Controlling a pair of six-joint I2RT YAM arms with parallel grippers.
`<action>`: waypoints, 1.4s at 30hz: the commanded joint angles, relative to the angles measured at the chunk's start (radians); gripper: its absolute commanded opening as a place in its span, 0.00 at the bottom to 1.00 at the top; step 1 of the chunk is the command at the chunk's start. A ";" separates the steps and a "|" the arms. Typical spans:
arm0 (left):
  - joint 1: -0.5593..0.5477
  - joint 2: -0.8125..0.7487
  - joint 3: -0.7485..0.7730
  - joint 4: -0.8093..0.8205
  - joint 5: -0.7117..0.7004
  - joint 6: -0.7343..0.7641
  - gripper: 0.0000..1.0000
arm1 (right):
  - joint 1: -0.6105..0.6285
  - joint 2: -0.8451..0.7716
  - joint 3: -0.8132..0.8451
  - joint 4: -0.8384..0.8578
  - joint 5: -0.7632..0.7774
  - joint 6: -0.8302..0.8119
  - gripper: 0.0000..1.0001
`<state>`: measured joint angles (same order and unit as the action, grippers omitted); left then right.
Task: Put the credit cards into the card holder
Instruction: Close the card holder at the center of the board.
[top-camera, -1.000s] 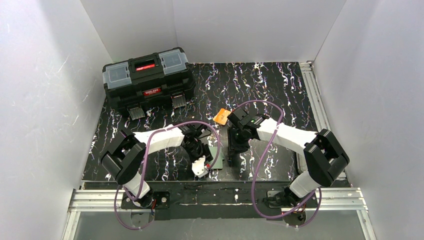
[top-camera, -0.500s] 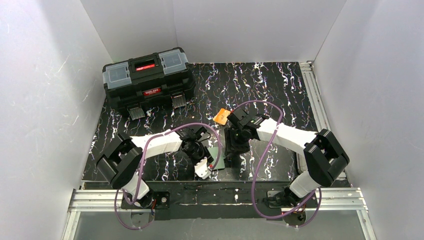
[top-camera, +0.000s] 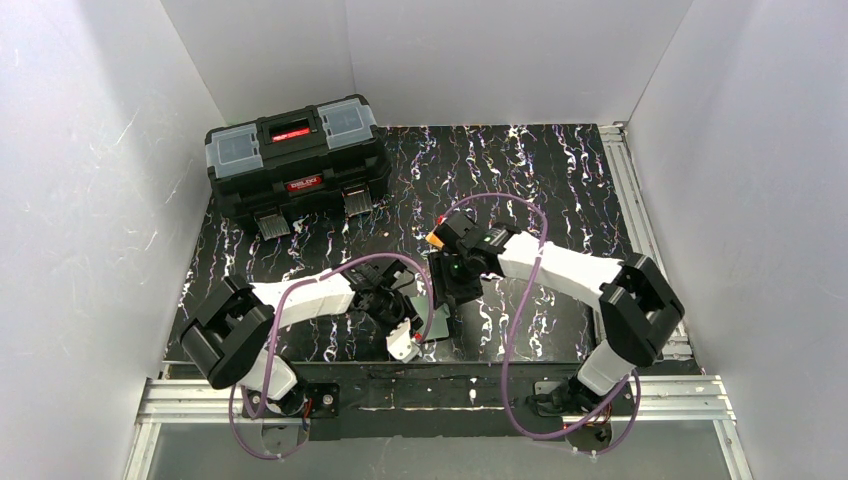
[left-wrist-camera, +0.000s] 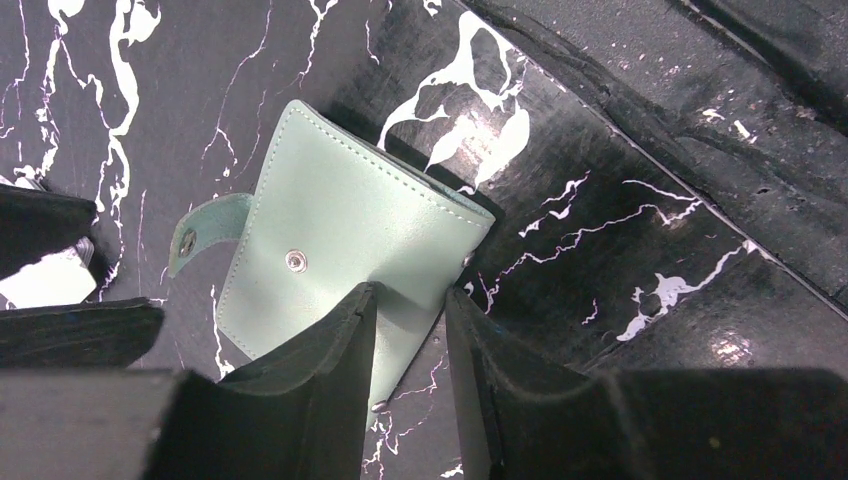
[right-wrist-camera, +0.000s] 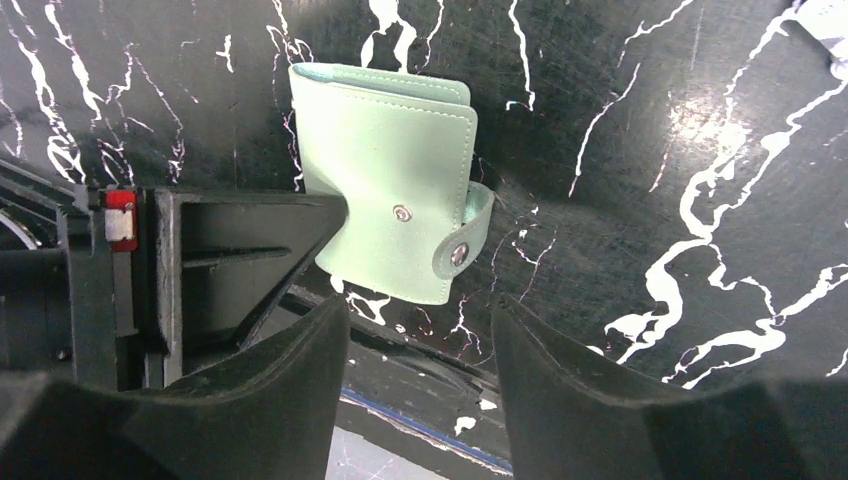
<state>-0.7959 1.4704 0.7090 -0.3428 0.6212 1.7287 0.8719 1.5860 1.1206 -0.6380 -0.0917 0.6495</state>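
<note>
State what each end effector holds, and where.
Left end effector: edge of card holder sits between fingers; clamping cannot be told. Right end effector: open, nothing held.

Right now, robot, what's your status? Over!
Left gripper astride wallet edge, grip unclear. Right gripper open near it. Wallet folded, tab unsnapped. Orange card not in yet.

1. Overhead view bright, evenly lit; white walls (top-camera: 90, 200) nearly washed out.
2. Glossy table (top-camera: 560, 180) shows faint sheen.
3. Wrist views: card holder (left-wrist-camera: 340, 230) sharp, casting soft shadow; near fingers (right-wrist-camera: 270, 400) dark, slightly blurred.
</note>
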 joint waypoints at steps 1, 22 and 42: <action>-0.006 -0.036 -0.027 0.008 0.034 -0.014 0.29 | 0.012 0.052 0.061 -0.052 0.033 -0.019 0.58; -0.005 -0.036 -0.033 0.028 0.020 -0.008 0.29 | 0.028 0.067 0.070 -0.058 0.046 -0.030 0.58; -0.005 -0.037 -0.039 0.035 0.029 -0.004 0.29 | 0.032 0.072 0.074 -0.064 0.076 -0.016 0.27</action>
<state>-0.7959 1.4483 0.6796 -0.3019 0.6209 1.7172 0.8989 1.7065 1.1690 -0.6857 -0.0296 0.6285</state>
